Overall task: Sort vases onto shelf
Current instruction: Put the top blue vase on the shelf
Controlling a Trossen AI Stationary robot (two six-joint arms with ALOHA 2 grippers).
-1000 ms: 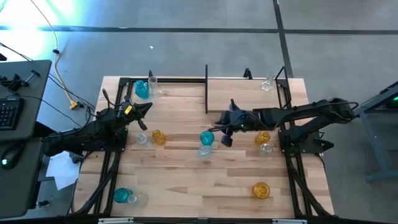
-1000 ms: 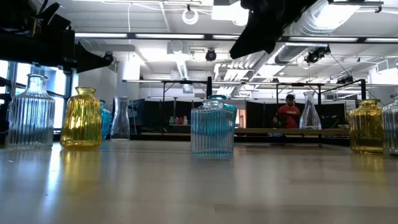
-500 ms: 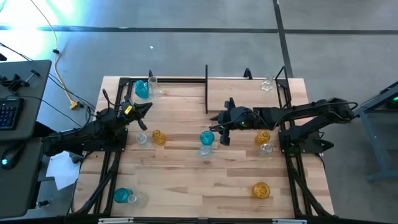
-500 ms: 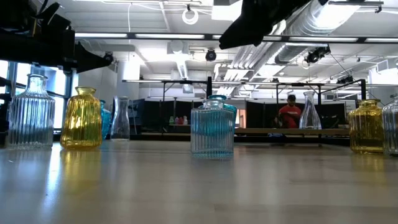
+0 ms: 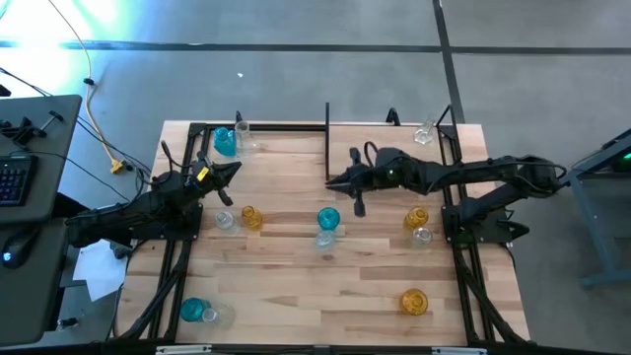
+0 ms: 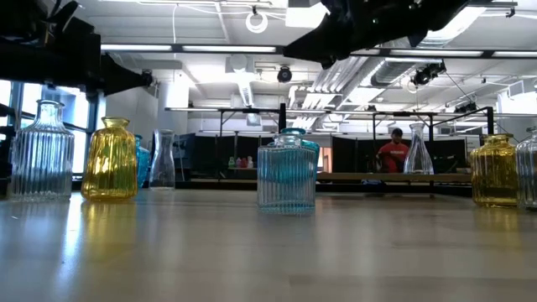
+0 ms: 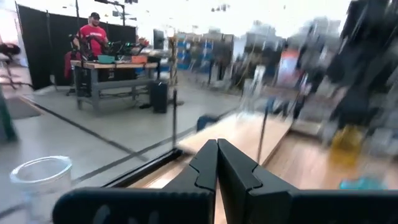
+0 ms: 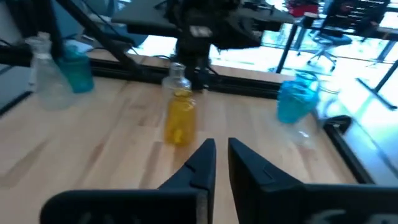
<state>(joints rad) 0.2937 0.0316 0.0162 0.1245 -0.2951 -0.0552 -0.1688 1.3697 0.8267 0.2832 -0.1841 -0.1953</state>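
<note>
You are early in the sort, by the look of it: most of the vases are off the shelf (image 5: 296, 129), the black-framed strip along the table's far edge with a black divider post (image 5: 326, 140) at its middle. Judged from above, only three seem to stand in it: a teal vase (image 5: 225, 142) and a clear one (image 5: 243, 132) toward the shelf's left end, and a clear vase (image 5: 424, 133) toward its right end. Everything else is on the open tabletop (image 5: 296, 286) in front of the shelf: a teal vase (image 5: 328, 219) touching a clear one (image 5: 324, 238) in front of the divider post, a clear (image 5: 225, 220) and amber (image 5: 251, 218) pair to their left, an amber (image 5: 416, 218) and clear (image 5: 422, 236) pair to their right, and, at the table's edge farthest from the shelf, a teal-and-clear pair (image 5: 200, 312) and a lone amber vase (image 5: 413, 301). Your right gripper (image 5: 338, 182) is up in the air close in front of the divider post, holding nothing, its fingers (image 8: 199, 163) nearly together with a narrow gap between them. Your left gripper (image 5: 234, 171) waits in front of the shelf's left end, its fingers (image 7: 219, 160) pressed together and empty. So roughly nine vases are left to move.
</note>
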